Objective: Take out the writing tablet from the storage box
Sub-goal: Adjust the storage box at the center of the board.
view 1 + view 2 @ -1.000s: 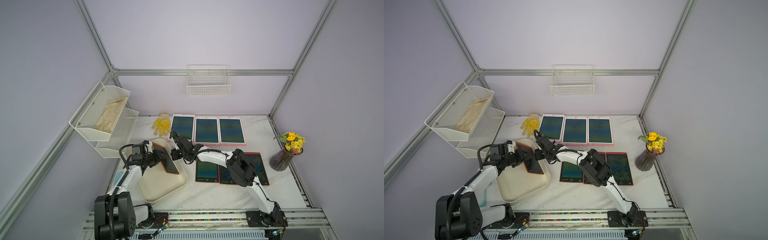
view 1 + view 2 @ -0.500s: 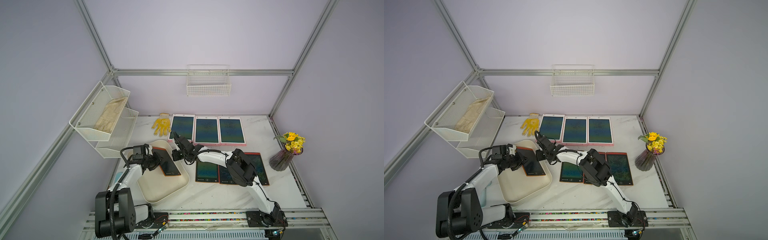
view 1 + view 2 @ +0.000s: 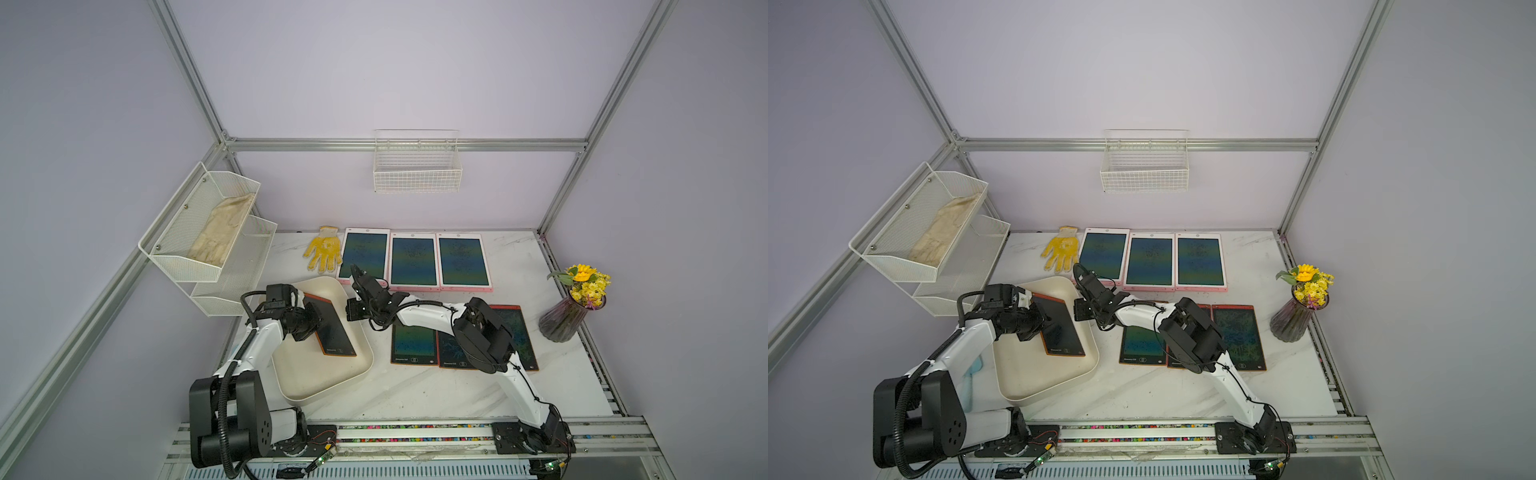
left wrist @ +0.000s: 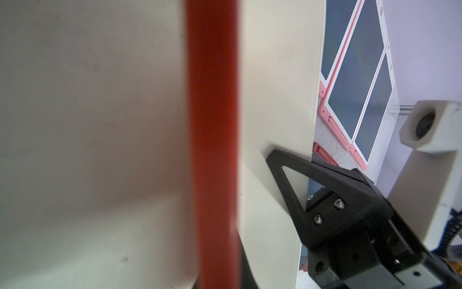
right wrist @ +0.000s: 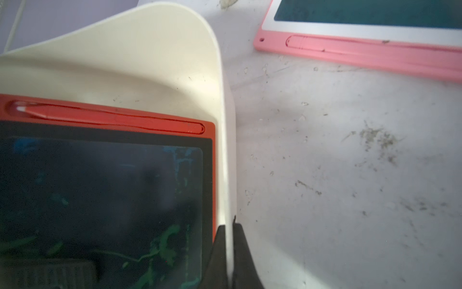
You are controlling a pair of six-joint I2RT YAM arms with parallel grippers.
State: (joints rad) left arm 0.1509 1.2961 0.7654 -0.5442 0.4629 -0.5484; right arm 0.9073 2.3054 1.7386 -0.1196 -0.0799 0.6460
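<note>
Extraction not done. The red-framed writing tablet [image 3: 332, 328] lies inside the storage box [image 3: 309, 376], toward its far-right corner. The box sits at the desk's [image 3: 436, 390] front-left. Left gripper [image 3: 312, 318] is clamped on the tablet's long edge. Right gripper [image 5: 229, 231] pinches the box's right wall, steadying it, I judge. Remaining: lift clear, set down. The mesh shelf's [image 3: 195, 249] top tier holds a pale cloth [image 3: 220, 232].

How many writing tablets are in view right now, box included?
7. Three pink tablets in the back row; three orange tablets on the table beside the storage box, the middle one partly behind the right arm; one orange tablet inside the box.
</note>
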